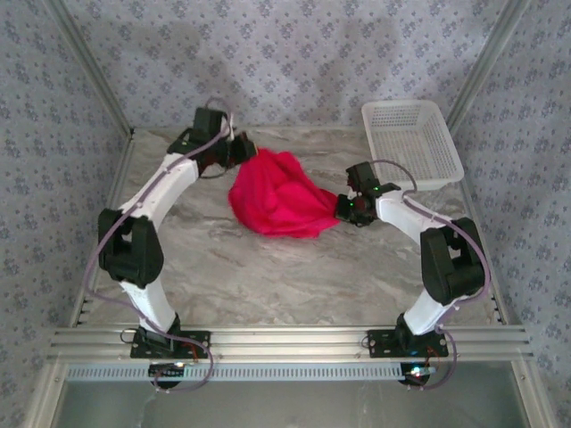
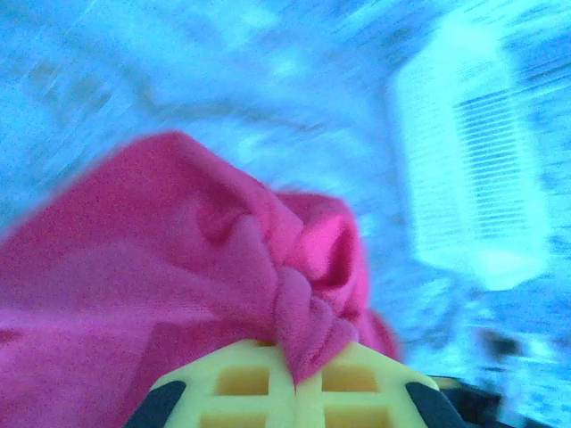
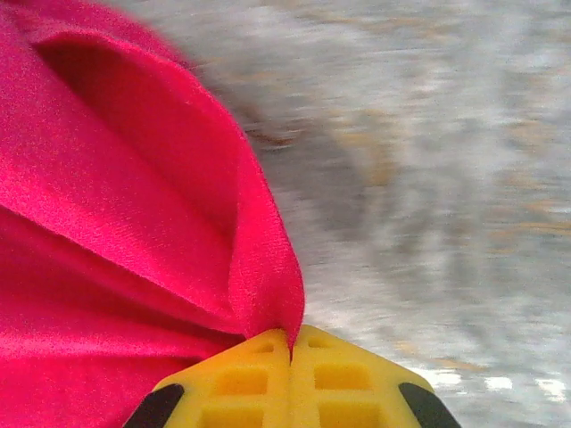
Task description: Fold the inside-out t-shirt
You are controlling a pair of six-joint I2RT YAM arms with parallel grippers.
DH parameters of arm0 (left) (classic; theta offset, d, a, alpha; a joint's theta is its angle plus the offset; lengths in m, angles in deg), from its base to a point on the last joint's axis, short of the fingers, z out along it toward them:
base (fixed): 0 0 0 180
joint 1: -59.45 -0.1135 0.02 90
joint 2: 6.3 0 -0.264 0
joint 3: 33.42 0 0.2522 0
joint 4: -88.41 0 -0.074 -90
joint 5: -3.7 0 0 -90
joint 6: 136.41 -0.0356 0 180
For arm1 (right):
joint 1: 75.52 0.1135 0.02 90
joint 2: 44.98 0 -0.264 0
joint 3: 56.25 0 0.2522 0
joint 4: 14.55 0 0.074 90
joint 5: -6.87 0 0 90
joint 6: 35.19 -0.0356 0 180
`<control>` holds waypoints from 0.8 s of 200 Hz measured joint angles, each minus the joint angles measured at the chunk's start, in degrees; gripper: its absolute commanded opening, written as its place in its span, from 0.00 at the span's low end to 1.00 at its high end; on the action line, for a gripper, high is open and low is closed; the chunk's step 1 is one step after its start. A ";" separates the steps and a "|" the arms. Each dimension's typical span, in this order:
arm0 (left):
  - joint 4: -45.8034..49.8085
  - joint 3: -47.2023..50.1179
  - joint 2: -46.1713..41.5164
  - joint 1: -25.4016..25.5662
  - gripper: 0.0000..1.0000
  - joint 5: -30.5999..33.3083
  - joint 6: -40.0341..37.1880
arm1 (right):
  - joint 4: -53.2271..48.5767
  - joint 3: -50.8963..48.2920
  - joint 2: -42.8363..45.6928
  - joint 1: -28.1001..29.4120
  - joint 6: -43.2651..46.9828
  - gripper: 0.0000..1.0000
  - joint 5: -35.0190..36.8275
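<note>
T-shirt [image 1: 281, 196]: soft red bunched cloth, pinched in yellow gridded jaws.

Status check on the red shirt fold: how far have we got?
Done: both arms grip the t-shirt; the left gripper is shut on a bunched bit, the right gripper on a pinched edge. In hand: the shirt is a crumpled lump between them over the table. Left: spreading it flat and every fold; no fold shows yet.

The marbled table [image 1: 268, 276] bears a red t-shirt [image 1: 277, 196] between the left pincer [image 1: 239, 148] and right pincer [image 1: 342, 207], and a white basket [image 1: 412, 143] beyond the latter.
</note>
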 measured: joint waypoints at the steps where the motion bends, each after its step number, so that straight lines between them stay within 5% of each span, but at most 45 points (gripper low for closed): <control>1: 0.04 -0.28 -0.15 0.00 0.00 -0.13 0.00 | -0.04 -0.07 -0.02 -0.09 -0.02 0.00 0.09; 42: -2.38 -4.59 -8.46 0.13 0.00 -6.32 1.07 | -0.20 -4.02 -0.20 0.59 -1.09 0.00 3.08; 83: -10.84 10.86 -11.74 0.11 0.00 -9.81 3.17 | -0.66 -5.95 3.85 6.23 -1.99 0.00 3.04; 131: -13.42 21.55 -9.90 0.11 0.00 -11.78 4.76 | -3.61 -2.80 8.94 8.96 -0.39 0.51 4.09; 160: -14.97 21.44 -9.90 0.11 0.00 -12.59 4.72 | -2.47 0.68 8.63 12.07 2.62 0.62 4.35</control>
